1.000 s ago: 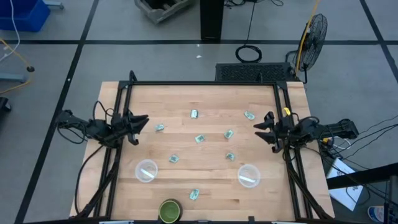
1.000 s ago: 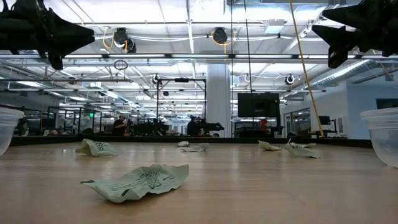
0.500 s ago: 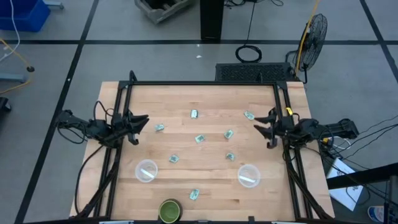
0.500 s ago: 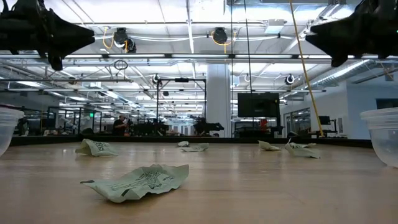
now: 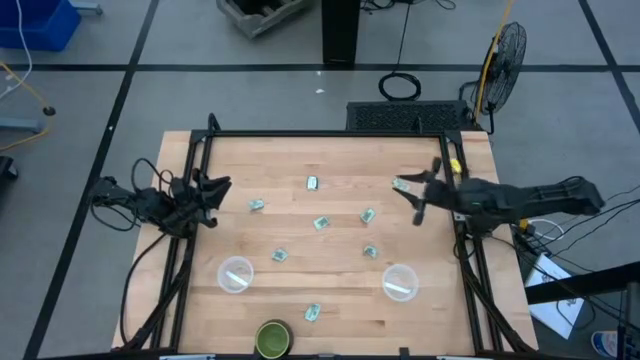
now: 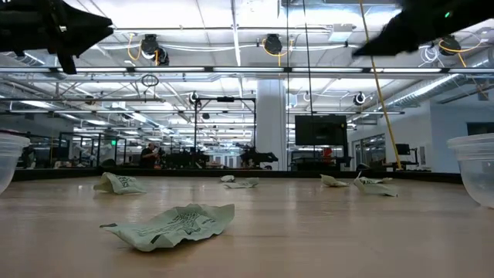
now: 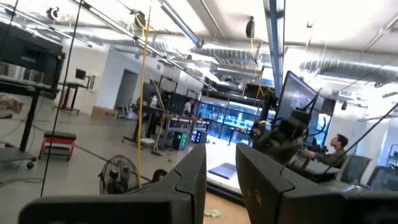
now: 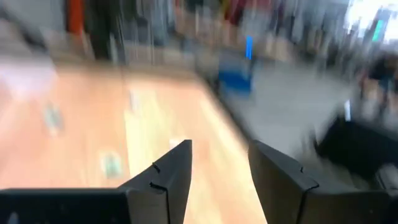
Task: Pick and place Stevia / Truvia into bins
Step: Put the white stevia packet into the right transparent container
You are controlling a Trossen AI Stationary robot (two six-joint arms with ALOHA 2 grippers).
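Several pale green and white Stevia / Truvia packets lie flat on the wooden table [image 5: 330, 290]. One is at the far right [image 5: 400, 184], one in the middle [image 5: 322, 222] and one near the front [image 5: 313, 312]; the front one also shows in the low view [image 6: 174, 225]. Two clear cups stand at front left [image 5: 236, 274] and front right [image 5: 400, 282]. My right gripper [image 5: 408, 203] is open in the air beside the far-right packet. My left gripper [image 5: 220, 200] is open above the table's left side, tipped so that its wrist view faces the room.
A dark green round container [image 5: 272, 338] stands at the front edge. A black frame [image 5: 330, 134] runs along the table's far and side edges. A fan [image 5: 505, 50] stands on the floor beyond the far right corner. Bare wood lies between the packets.
My right gripper has reached from the table's right edge out over the table, toward the left and the far-right packet, and has turned. My left gripper has risen a little and drawn slightly toward the left edge. The packets and cups have stayed where they were.
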